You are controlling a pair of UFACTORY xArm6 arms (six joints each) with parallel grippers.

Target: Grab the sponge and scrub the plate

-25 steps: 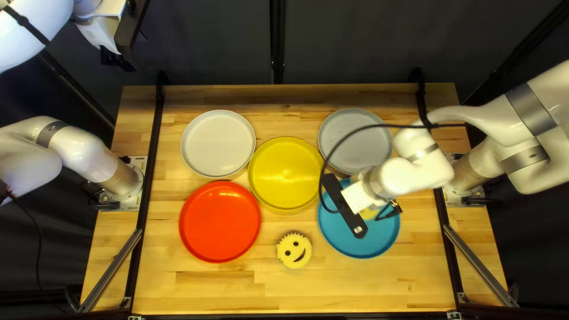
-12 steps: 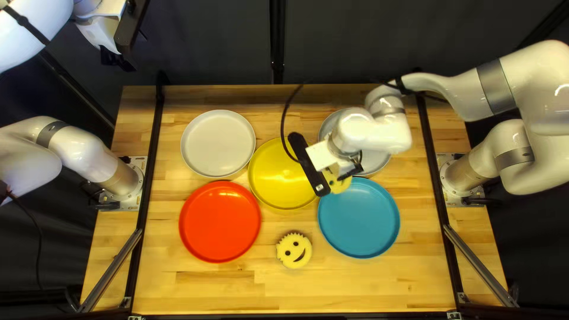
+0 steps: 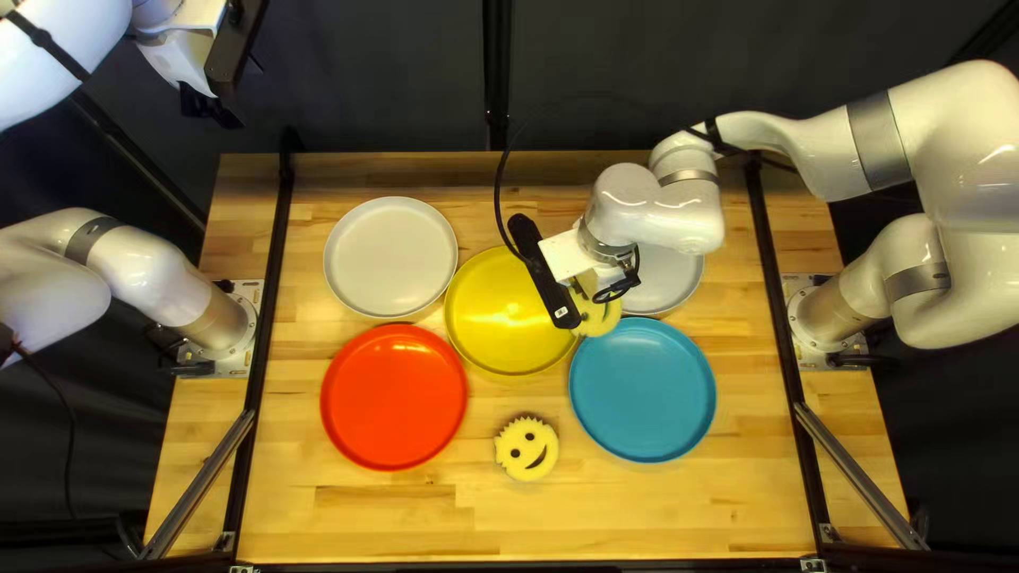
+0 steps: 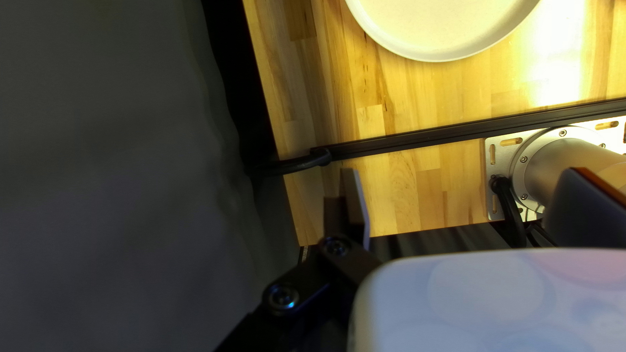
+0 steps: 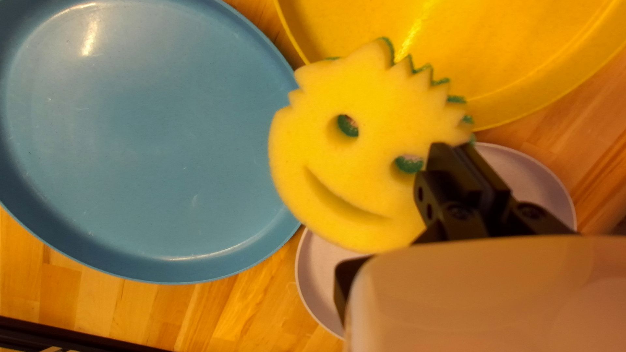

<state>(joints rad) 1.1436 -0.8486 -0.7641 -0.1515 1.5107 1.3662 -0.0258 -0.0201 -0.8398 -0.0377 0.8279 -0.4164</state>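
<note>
My right gripper (image 3: 618,284) holds a yellow smiley sponge (image 3: 599,322) where the yellow plate (image 3: 507,318), blue plate (image 3: 643,391) and grey plate (image 3: 671,281) come close together. In the right wrist view both fingers of the gripper (image 5: 462,156) pinch the edge of the sponge (image 5: 365,150), which hangs above the plates, its green backing showing through the eyes. My left gripper (image 3: 210,104) is raised beyond the table's far left corner. Seen from its wrist, the left gripper (image 4: 463,195) has widely parted fingers and nothing between them.
Another smiley sponge (image 3: 527,448) lies on the table (image 3: 531,531) near its front. A red plate (image 3: 393,397) and an off-white plate (image 3: 391,257) are on the left. Black rails (image 3: 244,446) run along both sides, inside the arm bases.
My right arm has carried the sponge from over the blue plate toward the far side and left, shifting only slightly in the last half second. The left arm is still.
</note>
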